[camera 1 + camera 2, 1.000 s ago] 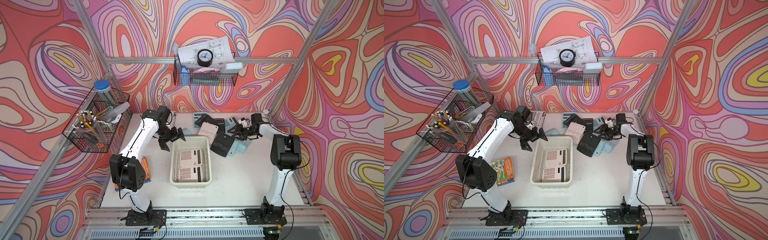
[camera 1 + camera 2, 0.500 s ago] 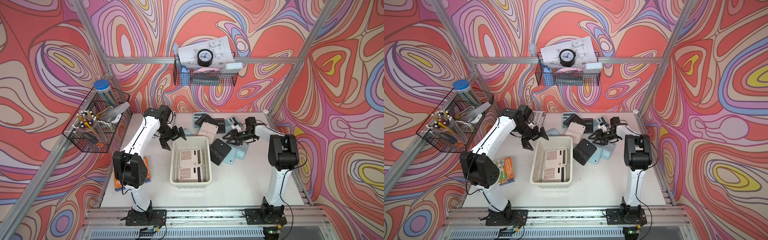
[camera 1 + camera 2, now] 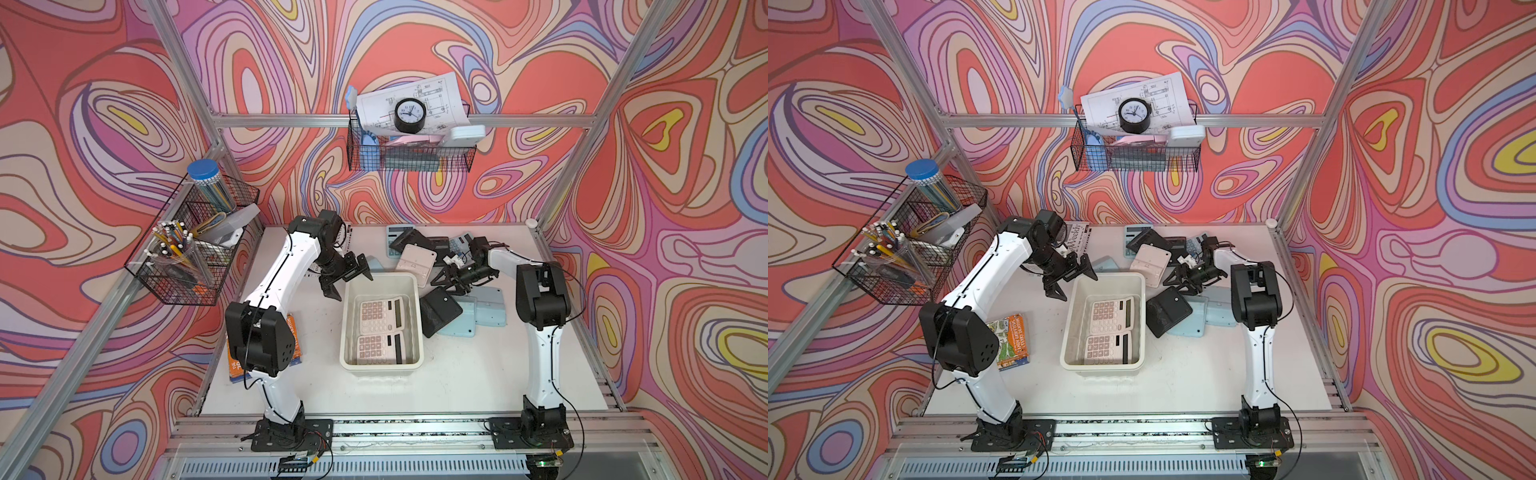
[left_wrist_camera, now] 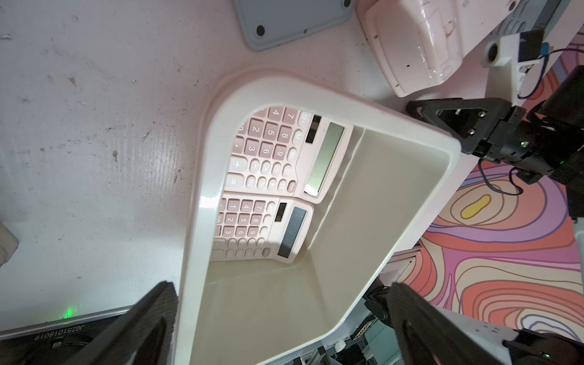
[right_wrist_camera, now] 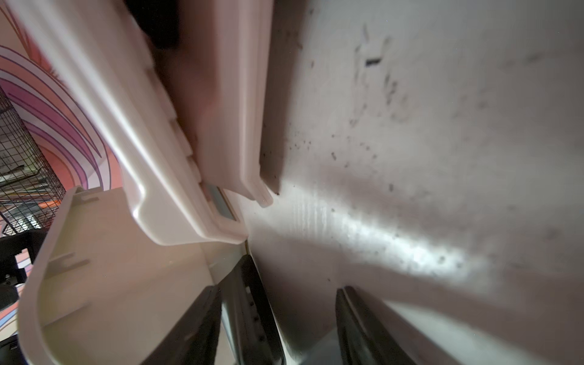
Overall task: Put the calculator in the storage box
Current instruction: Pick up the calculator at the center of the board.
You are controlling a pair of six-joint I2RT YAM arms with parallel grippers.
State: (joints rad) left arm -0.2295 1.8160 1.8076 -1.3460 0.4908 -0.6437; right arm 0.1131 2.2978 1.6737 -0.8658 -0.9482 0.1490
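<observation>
Black calculator [image 3: 440,311] has slid beside the box [image 3: 380,365]; my right jaws half-open, empty, likely repositioning; left jaws wide, empty, keeping clear.

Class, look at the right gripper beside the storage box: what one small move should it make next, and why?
Probably ease the right gripper forward onto the edge of the pale pink calculator lying face down at the far corner of the storage box. Its jaws stand apart and empty, and the right wrist view shows that calculator just ahead of them.
</observation>
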